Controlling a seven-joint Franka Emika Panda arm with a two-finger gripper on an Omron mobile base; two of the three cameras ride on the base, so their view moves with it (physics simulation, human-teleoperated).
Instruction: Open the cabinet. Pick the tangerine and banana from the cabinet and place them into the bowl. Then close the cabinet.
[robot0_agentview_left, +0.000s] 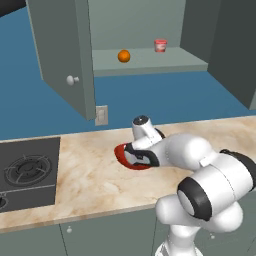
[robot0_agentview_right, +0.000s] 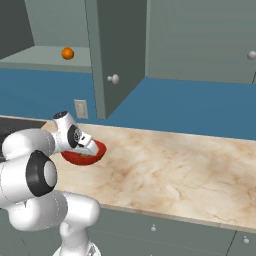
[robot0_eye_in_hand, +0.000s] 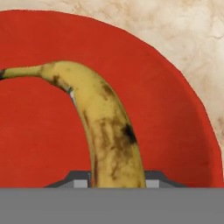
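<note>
Jaws closed on banana (robot0_eye_in_hand: 109, 131), seen between the two dark finger tips (robot0_eye_in_hand: 81, 182) in hand view, red bowl (robot0_eye_in_hand: 175, 131) directly behind it. Gripper (robot0_agentview_left: 136, 156) low over bowl (robot0_agentview_left: 120, 152) on marble counter (robot0_agentview_left: 90, 175); contact between banana and bowl not discernible. Cabinet (robot0_agentview_left: 65, 55) open, both doors swung out. Tangerine (robot0_agentview_left: 124, 56) on cabinet shelf, left of small red-and-white cup (robot0_agentview_left: 160, 45), well apart from it. Hob (robot0_agentview_left: 27, 172) at left end of counter. Wall socket (robot0_agentview_left: 101, 115) below left door.
</note>
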